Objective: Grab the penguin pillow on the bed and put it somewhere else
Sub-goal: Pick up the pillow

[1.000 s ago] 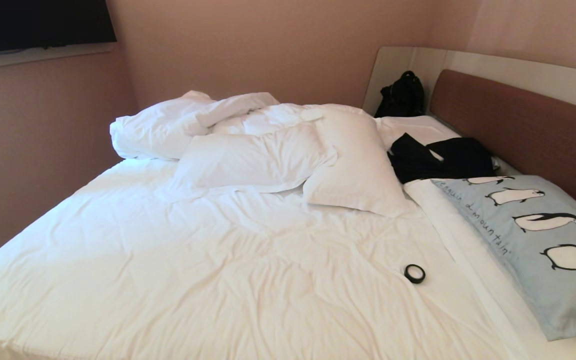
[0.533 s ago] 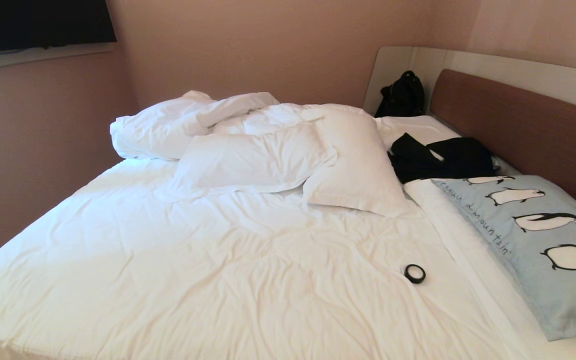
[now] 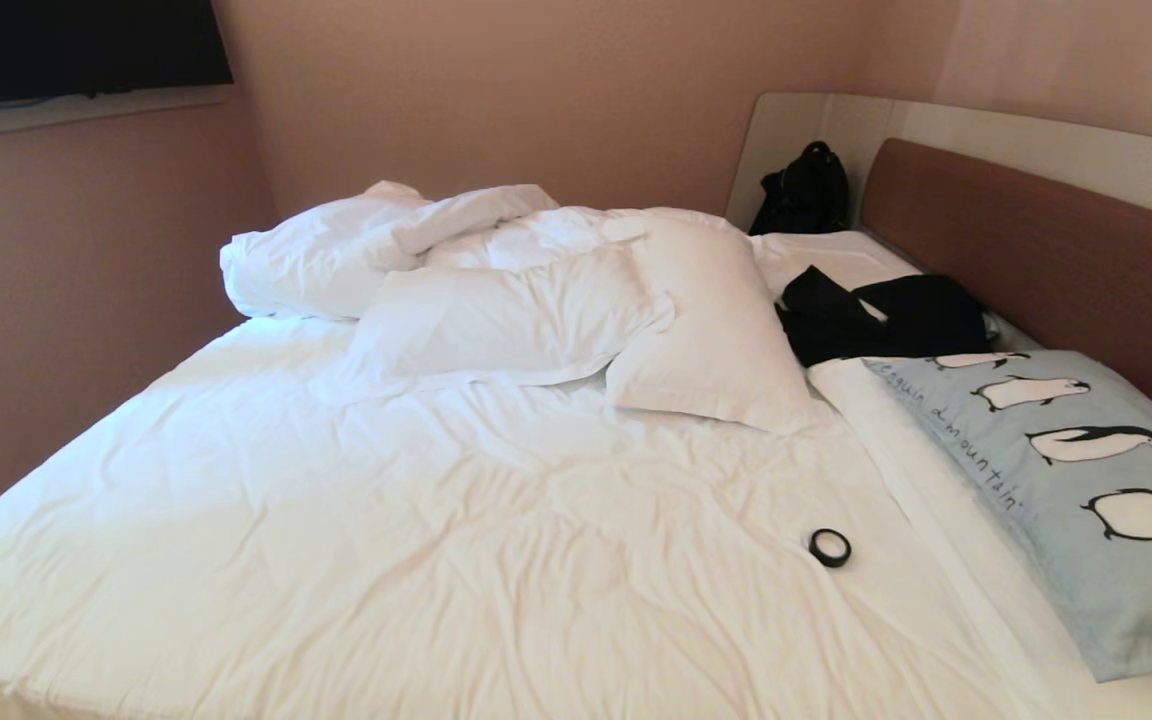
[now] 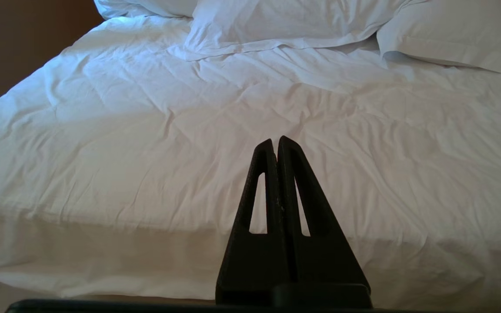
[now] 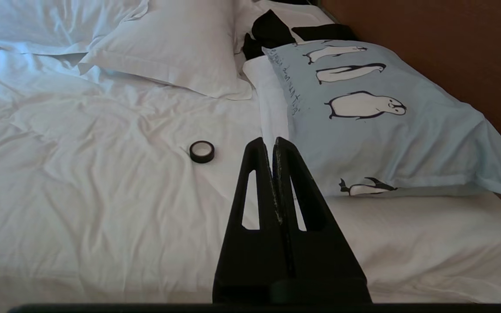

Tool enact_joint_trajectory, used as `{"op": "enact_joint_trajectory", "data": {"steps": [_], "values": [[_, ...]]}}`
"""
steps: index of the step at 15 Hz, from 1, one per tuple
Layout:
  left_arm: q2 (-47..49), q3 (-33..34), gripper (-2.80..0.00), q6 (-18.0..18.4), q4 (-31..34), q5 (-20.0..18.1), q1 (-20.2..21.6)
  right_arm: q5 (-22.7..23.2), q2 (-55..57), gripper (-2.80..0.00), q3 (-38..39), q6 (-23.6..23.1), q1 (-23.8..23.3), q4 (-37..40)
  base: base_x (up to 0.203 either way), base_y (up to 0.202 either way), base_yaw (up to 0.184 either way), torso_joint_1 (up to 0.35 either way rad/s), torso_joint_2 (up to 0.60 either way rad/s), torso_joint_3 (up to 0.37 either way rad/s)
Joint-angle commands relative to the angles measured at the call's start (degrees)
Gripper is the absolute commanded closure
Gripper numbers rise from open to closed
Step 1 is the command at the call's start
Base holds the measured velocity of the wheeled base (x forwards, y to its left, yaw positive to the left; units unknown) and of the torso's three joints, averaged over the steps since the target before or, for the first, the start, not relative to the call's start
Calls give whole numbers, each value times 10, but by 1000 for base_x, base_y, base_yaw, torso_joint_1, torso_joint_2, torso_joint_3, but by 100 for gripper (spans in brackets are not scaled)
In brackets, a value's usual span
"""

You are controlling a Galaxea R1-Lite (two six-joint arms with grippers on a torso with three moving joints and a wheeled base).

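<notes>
So the penguin pillow [image 3: 1056,490] is lying flat on the right side of the bed [image 3: 436,560], right up against the brown headboard [image 3: 1056,260]. Its long axis runs near-to-far along that headboard, with the row of penguins on the headboard side and the line of dark script along the edge facing the middle of the bed. Its near end reaches almost to the near right corner of the mattress.

At its far end, some black clothing [image 3: 886,315] is bunched up, touching or slightly overlapping the pillow. Just left of the pillow there's a folded white strip of bedding, and past that a small black tape roll [image 3: 830,547] sits on the duvet, near the pillow but apart from it. Further left and far are the plain white pillows [image 3: 626,320] and a heap of duvet. A black bag [image 3: 804,190] leans in the far corner.

My right gripper [image 5: 272,141] is clenched on nothing, hovering off the near edge and pointing toward the pillow's near left corner. My left gripper [image 4: 275,141] is also pinched together and empty, aimed at bare duvet well left of the pillow.
</notes>
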Motion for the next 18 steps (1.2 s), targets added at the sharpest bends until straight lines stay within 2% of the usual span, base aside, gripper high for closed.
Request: {"op": "enact_joint_trajectory", "data": {"steps": [1, 5, 9, 11, 13, 15, 18], "values": [[0, 1, 0, 0, 0, 0, 0, 5, -1, 0, 3, 6, 0, -9, 0, 0, 0, 0, 0, 0], [0, 1, 0, -1, 0, 0, 0, 8, -1, 0, 4, 57, -1, -9, 0, 0, 0, 0, 0, 0], [0, 1, 0, 0, 0, 0, 0, 9, -1, 0, 3, 60, 0, -5, 0, 0, 0, 0, 0, 0], [0, 1, 0, -1, 0, 0, 0, 31, -1, 0, 5, 60, 0, 3, 0, 0, 0, 0, 0, 0], [0, 1, 0, -1, 0, 0, 0, 50, -1, 0, 9, 68, 0, 51, 0, 0, 0, 0, 0, 0], [0, 1, 0, 0, 0, 0, 0, 46, -1, 0, 12, 88, 0, 34, 0, 0, 0, 0, 0, 0], [0, 1, 0, 0, 0, 0, 0, 46, -1, 0, 13, 89, 0, 34, 0, 0, 0, 0, 0, 0]]}}
